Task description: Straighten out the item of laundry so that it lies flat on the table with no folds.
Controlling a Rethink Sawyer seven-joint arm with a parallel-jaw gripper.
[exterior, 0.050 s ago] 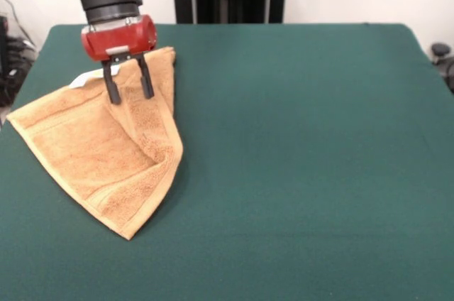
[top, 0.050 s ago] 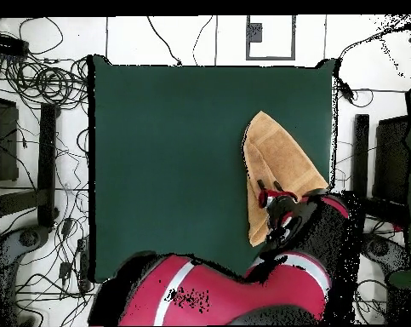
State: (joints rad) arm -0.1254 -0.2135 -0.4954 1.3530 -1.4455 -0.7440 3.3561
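The golden-tan towel [exterior, 0.050 s ago: 106,148] lies at the left side of the green table [exterior, 0.050 s ago: 298,159], with its right edge folded over in a long flap and a white tag [exterior, 0.050 s ago: 85,78] showing at its far corner. My gripper [exterior, 0.050 s ago: 130,94] hangs just above the towel's far part, open, its two dark fingers [exterior, 0.050 s ago: 112,91] apart with nothing between them. In the overhead view the towel [top, 0.050 s ago: 276,162] sits near the table's right edge and the gripper [top, 0.050 s ago: 272,197] is over its lower part, partly hidden by the arm.
The table's left edge [exterior, 0.050 s ago: 10,113] runs close beside the towel's corner. Cables and equipment [top, 0.050 s ago: 30,85] lie on the floor around the table [top, 0.050 s ago: 174,153]. The red arm [top, 0.050 s ago: 234,294] covers the table's lower edge in the overhead view.
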